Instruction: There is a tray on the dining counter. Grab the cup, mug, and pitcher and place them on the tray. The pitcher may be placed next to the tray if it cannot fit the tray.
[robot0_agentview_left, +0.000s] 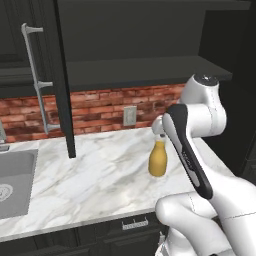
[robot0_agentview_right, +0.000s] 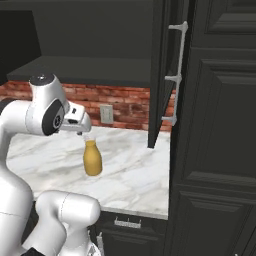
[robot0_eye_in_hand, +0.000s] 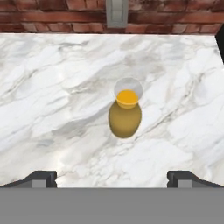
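Note:
The pitcher (robot0_agentview_left: 158, 161) (robot0_agentview_right: 92, 159) (robot0_eye_in_hand: 125, 114), a yellow-orange carafe with a clear narrow neck, stands upright on the marble counter by the brick wall. My gripper (robot0_eye_in_hand: 112, 178) hangs above it and a little nearer to me, open, with nothing between its fingers (robot0_eye_in_hand: 41, 177). In the hand view I look down into the pitcher's mouth, which lies ahead of the two tips. In the right base view the white hand (robot0_agentview_right: 75, 120) hovers just over the neck. The tray, cup, mug and dining counter are out of view.
A sink (robot0_agentview_left: 15, 180) is set in the counter at far left. A dark cabinet door (robot0_agentview_left: 62, 75) (robot0_agentview_right: 159, 75) hangs open over the counter to one side of the pitcher. A wall outlet (robot0_agentview_left: 129, 115) sits on the brick. Tall dark cabinets (robot0_agentview_right: 215, 125) bound the right side.

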